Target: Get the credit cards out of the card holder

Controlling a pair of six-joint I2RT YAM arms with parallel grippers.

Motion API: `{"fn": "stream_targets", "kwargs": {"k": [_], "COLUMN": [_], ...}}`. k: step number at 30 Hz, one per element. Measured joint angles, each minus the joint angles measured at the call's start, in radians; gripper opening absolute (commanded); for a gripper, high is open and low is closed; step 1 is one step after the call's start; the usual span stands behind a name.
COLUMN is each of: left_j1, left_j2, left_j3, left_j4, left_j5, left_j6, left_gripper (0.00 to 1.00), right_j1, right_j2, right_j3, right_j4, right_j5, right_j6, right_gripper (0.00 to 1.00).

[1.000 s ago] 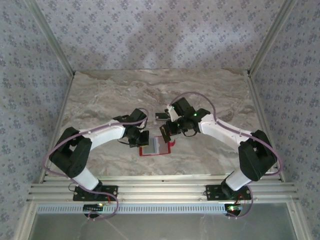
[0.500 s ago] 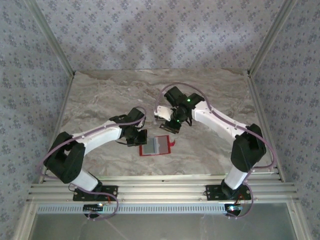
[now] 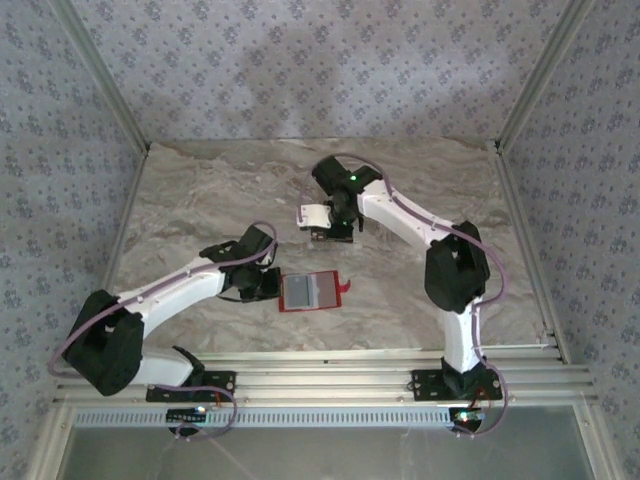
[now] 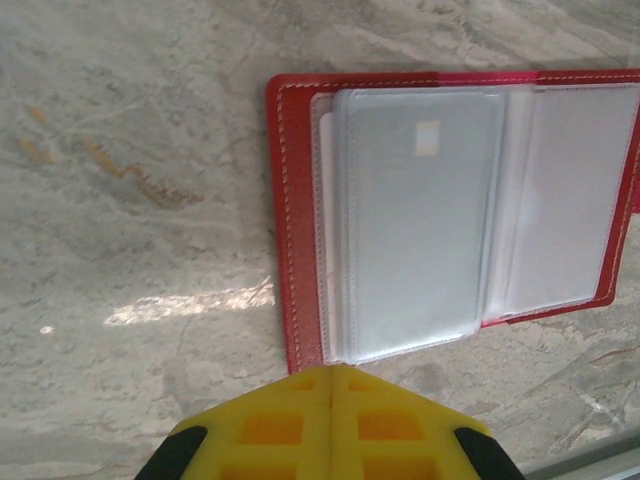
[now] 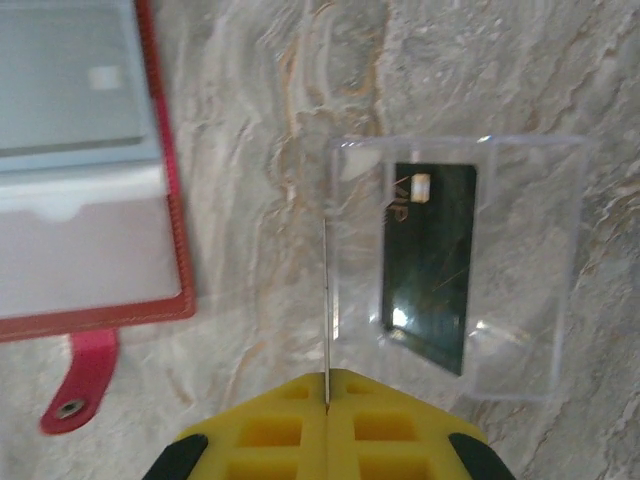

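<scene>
The red card holder [image 4: 297, 226] lies open on the marble, its clear pockets up, and a pale credit card [image 4: 415, 220] shows inside the top pocket. My left gripper [image 4: 331, 368] is shut, its yellow tip at the holder's near edge; in the top view this gripper [image 3: 272, 287] sits at the left side of the holder [image 3: 312, 291]. My right gripper [image 5: 327, 375] is shut on a thin credit card [image 5: 326, 290] seen edge-on, held upright at the left rim of a clear tray [image 5: 520, 260]. A dark card [image 5: 430, 265] lies in that tray.
The holder's red strap with a snap [image 5: 80, 385] points to the right. From above, my right gripper [image 3: 327, 230] is behind the holder, mid-table. Metal frame posts and patterned walls bound the marble table [image 3: 200, 200]; a rail runs along the near edge.
My right arm has carried the card away from the holder, back, over the tray. The left arm has risen a little at the holder's left edge. The holder stayed put.
</scene>
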State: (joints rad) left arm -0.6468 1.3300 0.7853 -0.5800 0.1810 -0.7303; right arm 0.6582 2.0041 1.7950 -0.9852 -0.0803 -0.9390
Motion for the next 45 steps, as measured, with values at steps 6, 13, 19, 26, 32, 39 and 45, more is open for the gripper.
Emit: {"fn": "stream_targets", "kwargs": {"k": [6,13,19,26,32,39,45], "left_j1": [0.012,0.032,0.048,0.052,0.052,0.052,0.052], "left_j2": [-0.039,-0.06,-0.074,-0.074,-0.074,-0.074,-0.074], "left_j3": [-0.021,-0.024,-0.029,-0.033,-0.033,-0.033,-0.034], "left_j4": [-0.004,-0.018,-0.027,-0.029,-0.03,-0.03,-0.03], "left_j5": [-0.011,-0.014,-0.014,-0.014,-0.014,-0.014,-0.014], "left_j6": [-0.012,-0.015,-0.014,-0.014,-0.014,-0.014,-0.014], "left_gripper": [0.08,0.08,0.08,0.08,0.08,0.08,0.08], "right_j1": [-0.004,-0.004,-0.004,-0.011,-0.017,-0.018,-0.019], "right_j2": [0.104,0.191,0.22,0.262,0.292,0.306,0.304], "right_j3": [0.127,0.245,0.279,0.282,0.282,0.282,0.283], "right_j4": [-0.041,-0.073,-0.084,-0.103,-0.128,-0.149,-0.133], "right_j5": [0.008,0.014,0.014,0.013,-0.008,-0.024,-0.017], "right_j6": [-0.016,-0.021,-0.027,-0.027,-0.031,-0.035,-0.034], "right_gripper": [0.0,0.0,0.0,0.0,0.0,0.18,0.23]}}
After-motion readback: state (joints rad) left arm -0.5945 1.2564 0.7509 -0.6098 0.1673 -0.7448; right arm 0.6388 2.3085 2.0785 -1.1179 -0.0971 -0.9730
